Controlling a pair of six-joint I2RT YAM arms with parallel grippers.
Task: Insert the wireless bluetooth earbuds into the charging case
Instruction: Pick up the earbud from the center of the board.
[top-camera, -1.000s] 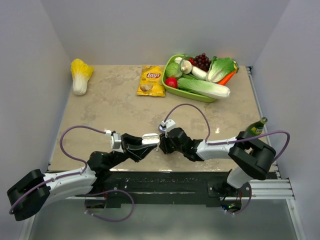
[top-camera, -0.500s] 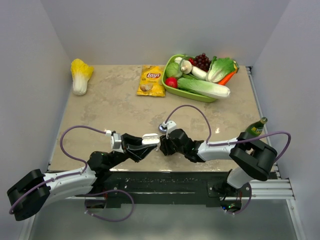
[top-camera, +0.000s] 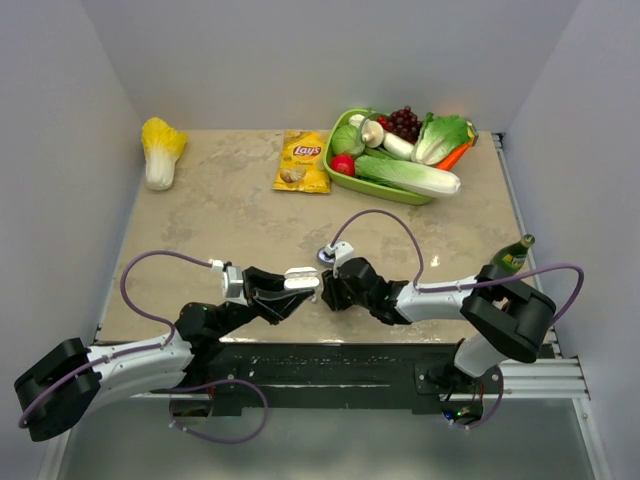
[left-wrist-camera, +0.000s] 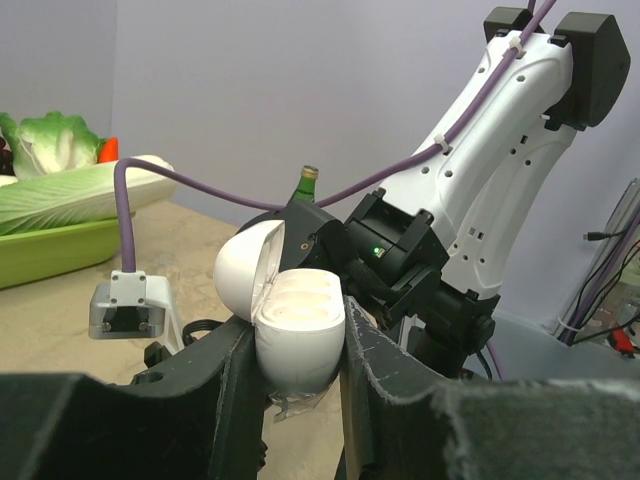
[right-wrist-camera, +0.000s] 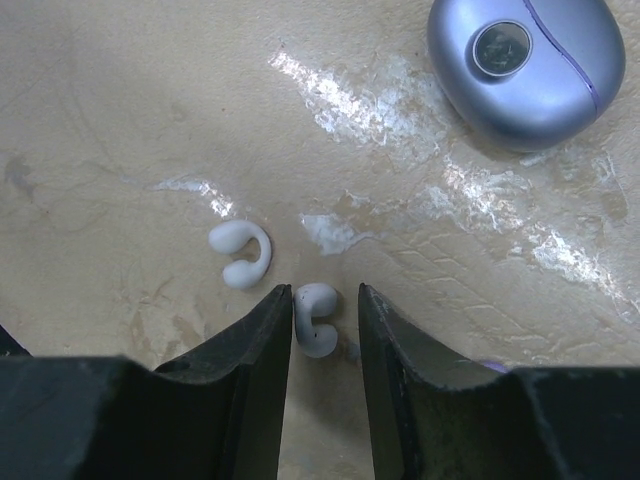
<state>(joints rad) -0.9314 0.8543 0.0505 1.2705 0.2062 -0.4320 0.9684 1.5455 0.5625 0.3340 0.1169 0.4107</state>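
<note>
**A:** What sort of surface and room is this?

**B:** A beige, stone-patterned table (top-camera: 220, 230), glossy enough to throw white glare patches in the right wrist view. Plain pale walls (top-camera: 320, 60) close it in on three sides.

**A:** What sits on it, seen from above?

**B:** At the far edge, a cabbage (top-camera: 160, 150) at 10 o'clock and a yellow chip bag (top-camera: 304, 160) at 12. A green tray (top-camera: 372, 186) piled with vegetables is at 1. A green bottle (top-camera: 512, 255) stands at the right edge, about 4 o'clock.

**A:** And the arms?

**B:** They meet near the middle of the near edge. The left gripper (left-wrist-camera: 300, 350) is clamped on the white charging case (left-wrist-camera: 290, 310), which it holds above the table with the lid hinged open.

**A:** The right one?

**B:** The right gripper (right-wrist-camera: 322, 300) points down with its jaws narrowly parted. One white earbud (right-wrist-camera: 315, 320) lies on the table between the tips, close against one finger, with a slit of bare table on the other side. I can't tell whether it's touched.

**A:** Anything else close by?

**B:** In the right wrist view a second earbud (right-wrist-camera: 242, 253) lies just beside it at 10 o'clock. A closed purplish-grey case (right-wrist-camera: 525, 65) rests well apart at 1 o'clock.
</note>
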